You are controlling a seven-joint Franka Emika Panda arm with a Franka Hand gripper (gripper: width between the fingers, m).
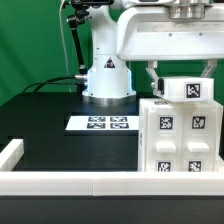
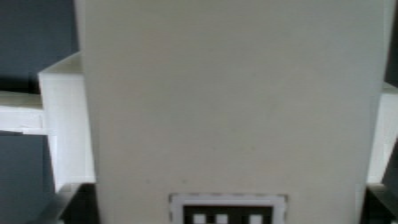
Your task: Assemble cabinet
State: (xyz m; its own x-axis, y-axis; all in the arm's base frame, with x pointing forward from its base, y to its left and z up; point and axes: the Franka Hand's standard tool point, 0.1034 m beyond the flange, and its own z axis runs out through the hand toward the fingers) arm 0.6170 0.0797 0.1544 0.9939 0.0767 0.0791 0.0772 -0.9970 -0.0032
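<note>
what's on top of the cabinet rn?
A small tagged block is on top of the cabinet, directly under the tool. The block's underside and the joint are covered, so seating can't be judged.

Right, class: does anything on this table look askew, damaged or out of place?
No: the small tagged block under the gripper sits level and square on the cabinet beneath it, with its tag facing straight forward. Nothing looks spilled or broken.

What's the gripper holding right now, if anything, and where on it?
The gripper straddles the small tagged block atop the cabinet, fingers at its two opposite sides, clamping it.
</note>
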